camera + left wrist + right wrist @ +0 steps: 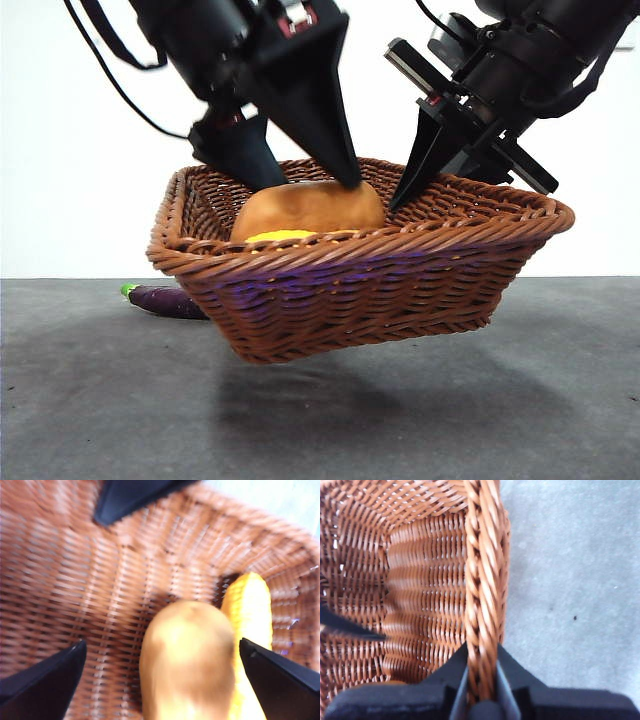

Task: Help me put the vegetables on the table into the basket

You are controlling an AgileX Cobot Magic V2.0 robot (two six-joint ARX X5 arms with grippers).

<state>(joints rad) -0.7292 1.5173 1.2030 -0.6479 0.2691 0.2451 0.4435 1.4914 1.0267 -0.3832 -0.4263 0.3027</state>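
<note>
Basket [360, 290] hangs tilted clear of the bench [480, 420], a shadow beneath it. Right hand [481, 690] pinches the braided rim, presumably to hold the basket up while it is filled. Inside, at the near wall, lies the yellow-orange lump [280, 236]; touching it, the potato [310, 208]. Left hand [160, 680] is spread wide around the potato, jaws not gripping: it looks like a release. Farthest back, the eggplant [165, 300] rests on the bench, not yet collected.
</note>
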